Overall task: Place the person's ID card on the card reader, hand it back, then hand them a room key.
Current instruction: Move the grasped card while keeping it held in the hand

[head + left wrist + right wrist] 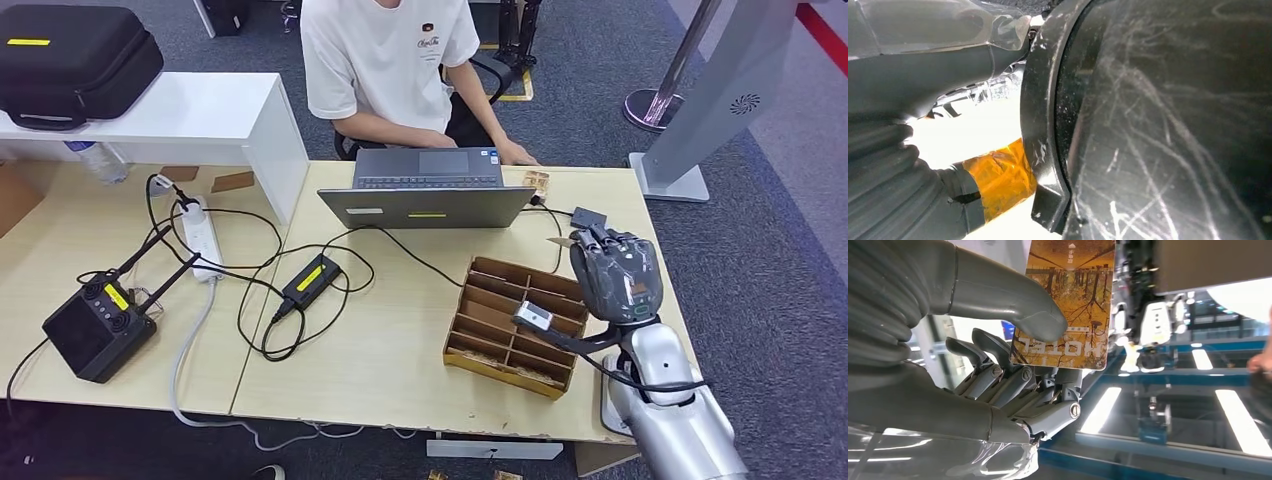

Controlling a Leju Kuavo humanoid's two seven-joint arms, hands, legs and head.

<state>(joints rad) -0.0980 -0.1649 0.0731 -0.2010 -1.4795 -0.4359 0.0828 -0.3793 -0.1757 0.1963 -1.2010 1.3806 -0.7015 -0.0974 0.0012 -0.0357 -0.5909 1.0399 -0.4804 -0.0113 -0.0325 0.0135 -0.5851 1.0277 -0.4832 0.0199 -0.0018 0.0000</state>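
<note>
A hotel key card (pixel 1068 305) is pinched under the thumb of the right hand (pixel 615 275), raised above the divider tray (pixel 515 325) on the surface (pixel 400 340), probably so it can be passed to the person (pixel 390 60); left hand's state can't be told.

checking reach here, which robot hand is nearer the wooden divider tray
Right. The right hand hovers at the wooden divider tray's far right edge, pinching a hotel key card. The left hand appears nowhere near the tray.
</note>
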